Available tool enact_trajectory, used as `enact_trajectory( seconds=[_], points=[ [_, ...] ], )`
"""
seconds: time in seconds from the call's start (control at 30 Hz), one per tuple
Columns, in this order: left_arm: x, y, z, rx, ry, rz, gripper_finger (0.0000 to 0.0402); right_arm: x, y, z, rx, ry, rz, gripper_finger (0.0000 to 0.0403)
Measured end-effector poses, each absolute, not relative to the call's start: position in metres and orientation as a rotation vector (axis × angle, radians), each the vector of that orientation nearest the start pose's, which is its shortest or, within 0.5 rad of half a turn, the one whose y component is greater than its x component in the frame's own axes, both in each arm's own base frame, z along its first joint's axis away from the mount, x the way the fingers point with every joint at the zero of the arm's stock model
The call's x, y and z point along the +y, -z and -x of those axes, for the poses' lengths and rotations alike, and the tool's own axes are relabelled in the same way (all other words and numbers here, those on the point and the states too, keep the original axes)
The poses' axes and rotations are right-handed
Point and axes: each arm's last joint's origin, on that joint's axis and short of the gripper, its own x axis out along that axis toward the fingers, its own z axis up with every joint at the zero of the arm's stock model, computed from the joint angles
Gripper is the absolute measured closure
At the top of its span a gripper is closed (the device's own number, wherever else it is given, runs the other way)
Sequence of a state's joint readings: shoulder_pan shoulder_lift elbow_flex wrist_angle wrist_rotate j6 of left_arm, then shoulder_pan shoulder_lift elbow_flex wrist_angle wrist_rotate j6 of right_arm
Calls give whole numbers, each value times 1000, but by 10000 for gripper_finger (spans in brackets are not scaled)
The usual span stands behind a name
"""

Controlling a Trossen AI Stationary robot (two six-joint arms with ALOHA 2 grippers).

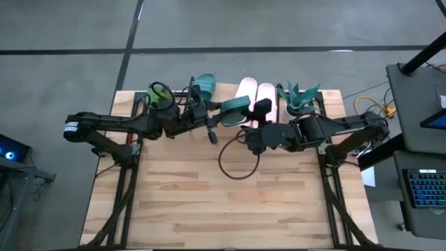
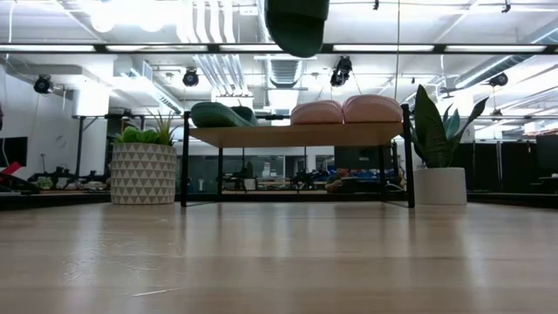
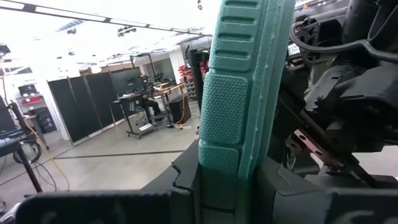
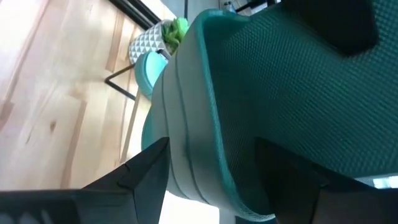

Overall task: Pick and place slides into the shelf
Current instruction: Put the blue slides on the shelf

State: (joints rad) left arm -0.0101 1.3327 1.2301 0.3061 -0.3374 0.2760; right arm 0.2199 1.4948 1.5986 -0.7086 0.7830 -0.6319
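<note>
The shelf at the table's far edge carries two pink slides and one green slide. The last green slide hangs above the table, pinched by the left gripper while the right gripper closes on it. It looks light, bendy rubber, best gripped along the sole's edge. Its strap is hidden.

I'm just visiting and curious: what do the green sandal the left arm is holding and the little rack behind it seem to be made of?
The green slide looks like soft moulded rubber or foam, matte, with pebbled tread blocks and ribs on its sole. The shelf seems a light wooden plank, smooth and pale, on thin black legs, probably painted metal. Only the left gripper clamps that slide; the right gripper is still closing on it.
</note>
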Motion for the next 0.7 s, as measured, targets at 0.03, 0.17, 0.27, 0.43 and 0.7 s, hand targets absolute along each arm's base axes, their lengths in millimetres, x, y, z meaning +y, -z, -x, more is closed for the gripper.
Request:
enact_trajectory(
  seconds=[0.03,0.17,0.27,0.43,0.7],
  points=[
    [7,-414,-301,-155,-352,-237,344,47,-401,-307,704,365,885,181],
    [7,-414,-301,-156,-351,-238,344,48,-400,-306,711,361,877,204],
    [7,-414,-301,-159,-352,-239,344,48,-401,-306,708,363,874,241],
    [6,-414,-301,-166,-341,-240,344,47,-401,-306,709,363,872,326],
    [5,-415,-301,-176,-311,-253,327,48,-400,-306,713,354,879,390]
  ],
)
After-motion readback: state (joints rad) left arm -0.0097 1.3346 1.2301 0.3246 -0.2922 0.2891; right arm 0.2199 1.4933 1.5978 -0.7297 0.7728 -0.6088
